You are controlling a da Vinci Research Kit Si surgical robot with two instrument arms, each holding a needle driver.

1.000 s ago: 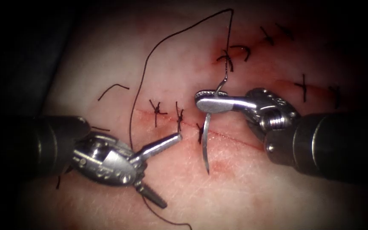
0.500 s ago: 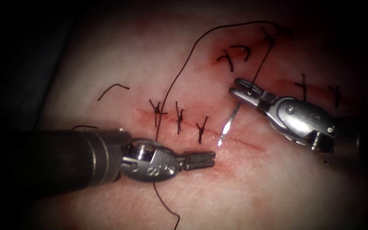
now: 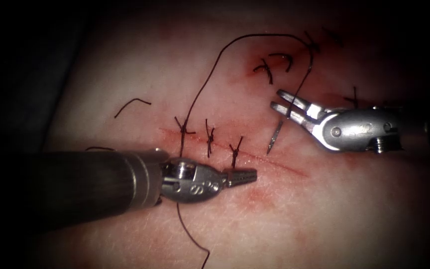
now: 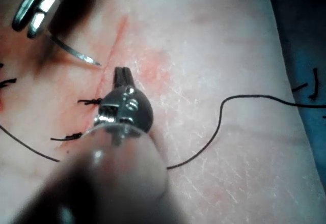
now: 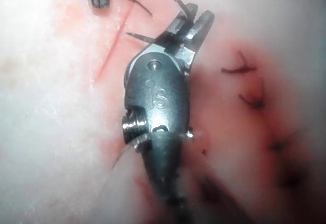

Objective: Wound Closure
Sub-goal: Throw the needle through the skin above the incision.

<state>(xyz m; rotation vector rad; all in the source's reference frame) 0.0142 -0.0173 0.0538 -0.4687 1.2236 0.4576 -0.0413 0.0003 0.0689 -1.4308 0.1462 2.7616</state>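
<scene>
My needle (image 3: 274, 137) hangs just above the cut (image 3: 279, 164), point down, not in the tissue (image 3: 324, 214). My right tool (image 3: 277, 99) grips its back end (where the thread (image 3: 210, 74) joins). My left tool (image 3: 247, 175) lies pinched closed with nothing in it, beside the stitches (image 3: 209, 135).

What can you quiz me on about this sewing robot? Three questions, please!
1. True or false: the needle is stuck in the tissue.
2. Which tool holds the needle? A) left tool B) right tool
3. Fill in: the left tool, jaws shut, holds ____.

Key:
1. False. It hangs free over the cut.
2. B. It grips the needle near the tail end, where the thread joins.
3. Nothing.
</scene>
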